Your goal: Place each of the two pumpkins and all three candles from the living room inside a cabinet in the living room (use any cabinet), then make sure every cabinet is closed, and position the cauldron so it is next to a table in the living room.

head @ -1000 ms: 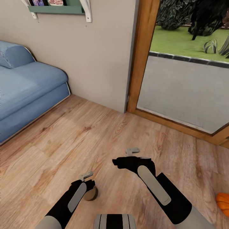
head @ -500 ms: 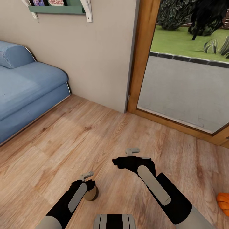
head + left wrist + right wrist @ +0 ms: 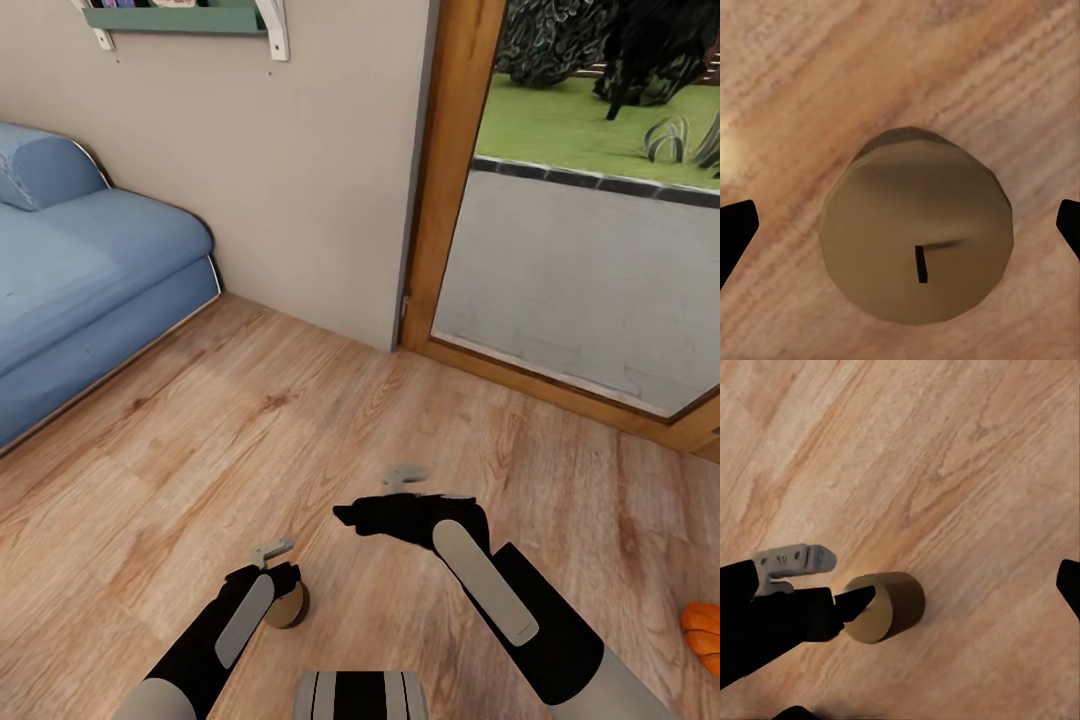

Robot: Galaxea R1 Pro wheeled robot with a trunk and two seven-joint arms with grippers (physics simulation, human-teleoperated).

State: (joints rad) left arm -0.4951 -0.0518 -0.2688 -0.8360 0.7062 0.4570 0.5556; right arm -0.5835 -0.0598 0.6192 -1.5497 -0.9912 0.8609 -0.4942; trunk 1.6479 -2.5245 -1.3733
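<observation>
A squat tan candle (image 3: 289,607) stands upright on the wood floor, its wick showing in the left wrist view (image 3: 916,240). My left gripper (image 3: 281,585) hangs open straight over it, a dark fingertip (image 3: 735,232) out to each side and clear of the wax. The right wrist view catches that candle (image 3: 891,604) with a left finger (image 3: 855,601) at its rim. My right gripper (image 3: 352,517) is open and empty above bare floor, a little beyond the candle. One orange pumpkin (image 3: 704,636) lies on the floor at the right edge.
A blue sofa (image 3: 80,280) runs along the left wall under a green shelf (image 3: 180,18). A wood-framed glass door (image 3: 440,200) stands ahead on the right, with a yard outside. Open floor lies between the sofa and the door.
The right gripper has shifted slightly to the left. The head view has tipped down a touch. The left gripper stays over the candle.
</observation>
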